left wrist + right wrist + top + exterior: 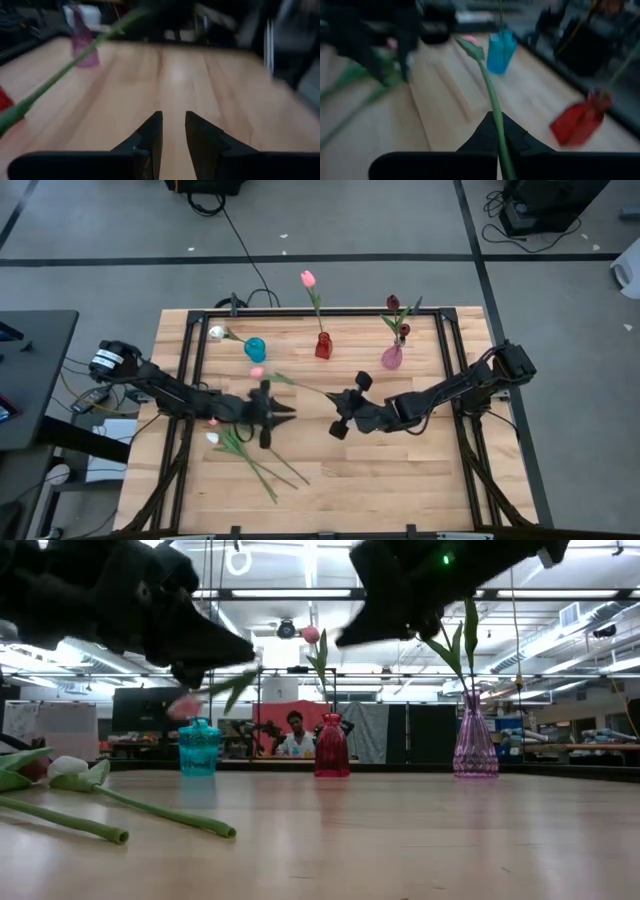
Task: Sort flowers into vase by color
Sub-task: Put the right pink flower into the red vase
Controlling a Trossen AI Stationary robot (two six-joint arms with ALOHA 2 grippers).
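High view shows us the right pincer [345, 412] pinching the green stem of a pink tulip [257, 372] above the middle of the wooden surface [400, 480], its head pointing toward the left arm. Our left pincer [285, 416] sits just beside it, fingers slightly parted and empty (a handover, we judge). Such stems seem light, thin and springy; we'd grip mid-stem, never the soft head. More tulips [240, 445] lie front-left.
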